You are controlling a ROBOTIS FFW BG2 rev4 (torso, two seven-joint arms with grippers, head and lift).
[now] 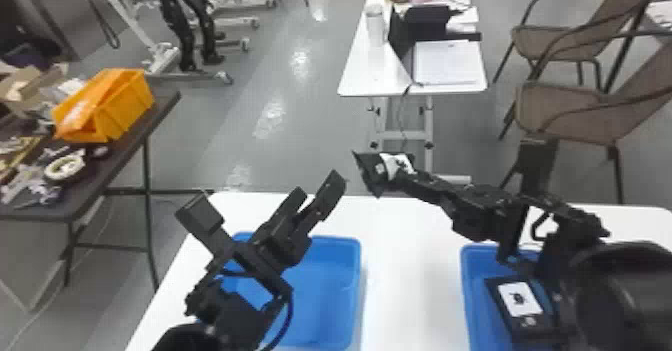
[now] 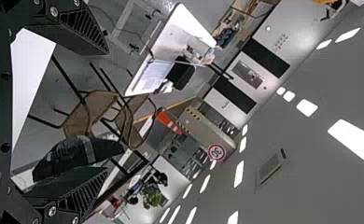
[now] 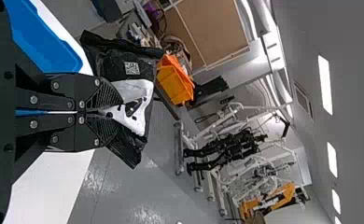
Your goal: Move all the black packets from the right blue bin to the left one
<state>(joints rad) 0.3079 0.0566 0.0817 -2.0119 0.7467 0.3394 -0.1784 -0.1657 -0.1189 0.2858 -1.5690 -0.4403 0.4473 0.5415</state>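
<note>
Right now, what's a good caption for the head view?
Black right jaws grip a black packet with a white label; another lies in the right blue plastic bin.

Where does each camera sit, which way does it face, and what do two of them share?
Head view: on the head, facing forward and down at the left blue bin and right blue bin; both arms show.
Left wrist view: on the left wrist, looking past the open left gripper toward the ceiling.
Right wrist view: on the right wrist, looking past the right gripper and its black packet.
Shared: head and right wrist views show that packet.
</note>
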